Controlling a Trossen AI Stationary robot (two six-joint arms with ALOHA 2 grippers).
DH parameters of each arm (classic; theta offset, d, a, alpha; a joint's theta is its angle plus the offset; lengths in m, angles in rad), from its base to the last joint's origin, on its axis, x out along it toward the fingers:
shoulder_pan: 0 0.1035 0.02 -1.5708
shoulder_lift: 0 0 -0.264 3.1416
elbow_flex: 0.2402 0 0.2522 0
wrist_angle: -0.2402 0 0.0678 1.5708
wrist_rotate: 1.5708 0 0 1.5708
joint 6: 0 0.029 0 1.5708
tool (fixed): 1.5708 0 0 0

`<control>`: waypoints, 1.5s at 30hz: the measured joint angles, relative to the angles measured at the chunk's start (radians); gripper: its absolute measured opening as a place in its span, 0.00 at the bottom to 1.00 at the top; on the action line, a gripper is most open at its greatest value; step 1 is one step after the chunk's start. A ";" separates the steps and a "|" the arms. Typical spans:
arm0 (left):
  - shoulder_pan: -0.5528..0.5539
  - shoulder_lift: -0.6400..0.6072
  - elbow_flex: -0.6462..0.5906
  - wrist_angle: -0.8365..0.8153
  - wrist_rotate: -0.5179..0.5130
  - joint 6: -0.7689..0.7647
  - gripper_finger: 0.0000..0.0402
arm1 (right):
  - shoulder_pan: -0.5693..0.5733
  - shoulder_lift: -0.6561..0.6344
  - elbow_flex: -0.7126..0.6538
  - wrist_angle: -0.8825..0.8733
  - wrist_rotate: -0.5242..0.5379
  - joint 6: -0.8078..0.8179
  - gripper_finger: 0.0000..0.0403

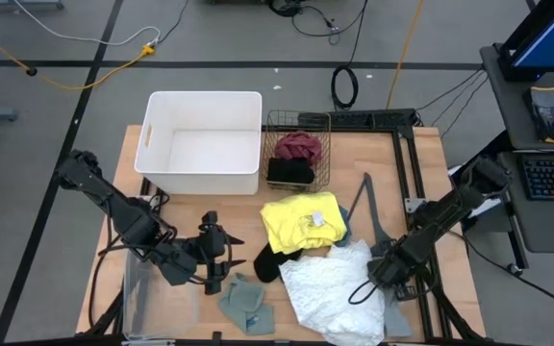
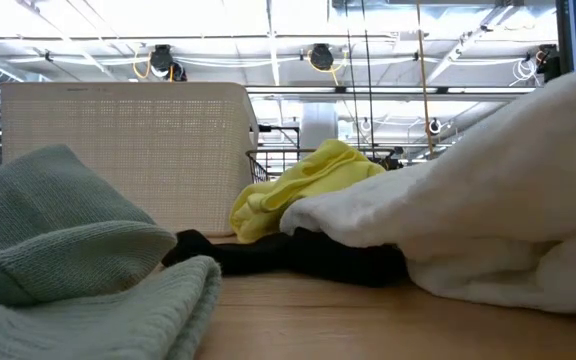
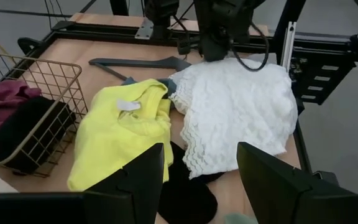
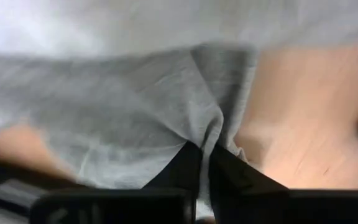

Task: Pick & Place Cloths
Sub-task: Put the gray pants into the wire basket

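Taking the wire basket (image 1: 298, 147) as landmark: a white bin (image 1: 201, 142) stands just left of it on the desk (image 1: 421, 173). Inside the basket lie a maroon cloth (image 1: 298, 144) and, in front of it, a black cloth (image 1: 289, 171).

Forward and left of the basket, the left arm reaches in from the desk's left edge, bent at the elbow, its left tool (image 1: 212, 272) held level and pointing across the desk. Its fingers stand partly apart and hold nothing. Just beside it, toward the front edge, lies the sage cloth (image 1: 245, 303).

Straight forward of the basket the yellow cloth (image 1: 301, 223) lies folded in a bundle, with a second black cloth (image 1: 275, 261) poking out from under its front edge. The white lacy cloth (image 1: 333, 286) lies in front of that, overlapping the black cloth. A dark V-shaped bar (image 1: 367, 207) rests forward and right of the basket, with a grey cloth (image 4: 135, 118) partly covered beside it.

The right arm comes in from the desk's right edge, sloping down to the lacy cloth's right side. The right tool (image 4: 204, 155) is pinched closed on a fold of the grey cloth.
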State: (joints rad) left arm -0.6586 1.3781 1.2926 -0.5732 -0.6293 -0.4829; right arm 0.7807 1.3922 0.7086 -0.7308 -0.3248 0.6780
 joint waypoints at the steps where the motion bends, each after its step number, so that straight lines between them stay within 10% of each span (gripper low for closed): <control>1: 0.000 0.000 0.000 0.000 0.000 0.007 0.52 | 0.000 -0.023 0.000 -0.001 -0.030 0.005 0.03; 13: 0.005 0.000 0.000 0.001 0.000 0.056 0.52 | 0.000 -0.389 0.002 0.029 -0.282 0.237 0.01; 25: 0.014 0.000 0.000 0.002 -0.005 0.070 0.52 | 0.000 -0.717 0.003 0.385 -0.042 0.451 0.00; 45: 0.077 -0.006 0.000 0.055 0.004 0.106 0.52 | -0.153 -0.763 0.005 0.907 0.598 -0.636 0.00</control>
State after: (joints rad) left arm -0.5821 1.3720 1.2926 -0.5181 -0.6256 -0.3773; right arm 0.6280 0.6292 0.7132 0.1760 0.2734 0.0424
